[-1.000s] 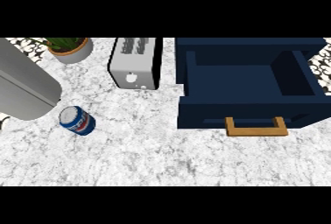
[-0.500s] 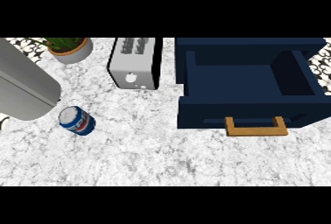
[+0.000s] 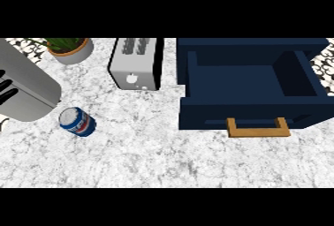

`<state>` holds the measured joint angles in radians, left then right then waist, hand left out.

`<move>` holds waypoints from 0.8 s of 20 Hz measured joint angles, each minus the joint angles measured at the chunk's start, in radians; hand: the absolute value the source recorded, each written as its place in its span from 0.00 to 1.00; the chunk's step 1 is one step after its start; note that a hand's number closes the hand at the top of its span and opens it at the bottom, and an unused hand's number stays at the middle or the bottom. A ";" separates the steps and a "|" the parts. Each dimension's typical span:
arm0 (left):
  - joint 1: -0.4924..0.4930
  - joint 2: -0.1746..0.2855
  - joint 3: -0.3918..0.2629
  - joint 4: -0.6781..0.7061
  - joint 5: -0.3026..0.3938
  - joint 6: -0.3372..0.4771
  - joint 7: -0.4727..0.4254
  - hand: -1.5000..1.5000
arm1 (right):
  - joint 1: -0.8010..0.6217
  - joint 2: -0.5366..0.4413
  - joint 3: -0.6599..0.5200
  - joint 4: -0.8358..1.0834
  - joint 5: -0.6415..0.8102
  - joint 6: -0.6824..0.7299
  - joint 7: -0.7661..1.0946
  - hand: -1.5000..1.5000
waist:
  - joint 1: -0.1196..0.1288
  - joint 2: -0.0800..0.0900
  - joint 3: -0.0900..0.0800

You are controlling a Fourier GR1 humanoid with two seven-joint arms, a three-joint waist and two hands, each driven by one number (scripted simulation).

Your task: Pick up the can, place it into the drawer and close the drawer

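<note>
1. The can point(image 3: 77, 122) is standing on the bench point(image 3: 163, 159) at the left side, just beside the lower end of the grey left forearm point(image 3: 29, 86). Nothing is holding it. Its blue wall with a white and red label is facing the view, so it is perhaps leaning a little, but I cannot tell this for sure.
2. Of the left hand point(image 3: 5, 93) only some dark parts are showing at the left edge. I cannot tell if it is open or closed. The right hand is not appearing in the view at all.
3. The dark blue drawer point(image 3: 248, 115) is sitting pulled out at the right side, well apart from the can. Its inside is showing bare, and its tan handle point(image 3: 258, 128) is pointing toward the robot. I am judging that it is waiting open like this to receive the can.
4. The toaster point(image 3: 135, 64) and the potted plant point(image 3: 68, 48) are standing at the back of the bench. They are not lying on the way between the can and the drawer, so the path along the front is looking free to me.
5. I am thinking the task is only beginning. The left arm is probably hanging over this side because the can is nearest to it, and the grasp is not yet made.
</note>
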<state>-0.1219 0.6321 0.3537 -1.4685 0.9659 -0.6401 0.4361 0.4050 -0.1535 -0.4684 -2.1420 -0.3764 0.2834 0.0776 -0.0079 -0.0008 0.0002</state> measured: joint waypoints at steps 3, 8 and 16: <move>-0.027 -0.026 -0.013 0.005 -0.031 0.027 0.009 0.00 | 0.002 0.017 -0.015 -0.004 0.001 0.016 0.002 0.00 | 0.000 0.000 0.000; -0.061 -0.093 -0.043 0.079 -0.158 0.012 -0.054 0.00 | 0.032 0.033 -0.052 -0.023 -0.027 0.062 0.006 0.00 | -0.002 0.001 -0.001; -0.082 -0.180 -0.072 0.176 -0.366 0.004 -0.196 0.00 | 0.029 0.043 -0.111 0.016 -0.046 0.122 -0.005 0.00 | -0.002 0.001 0.000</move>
<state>-0.2042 0.4519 0.2817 -1.2928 0.5999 -0.6364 0.2398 0.4342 -0.1106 -0.5795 -2.1259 -0.4229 0.4057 0.0731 -0.0095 0.0000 -0.0002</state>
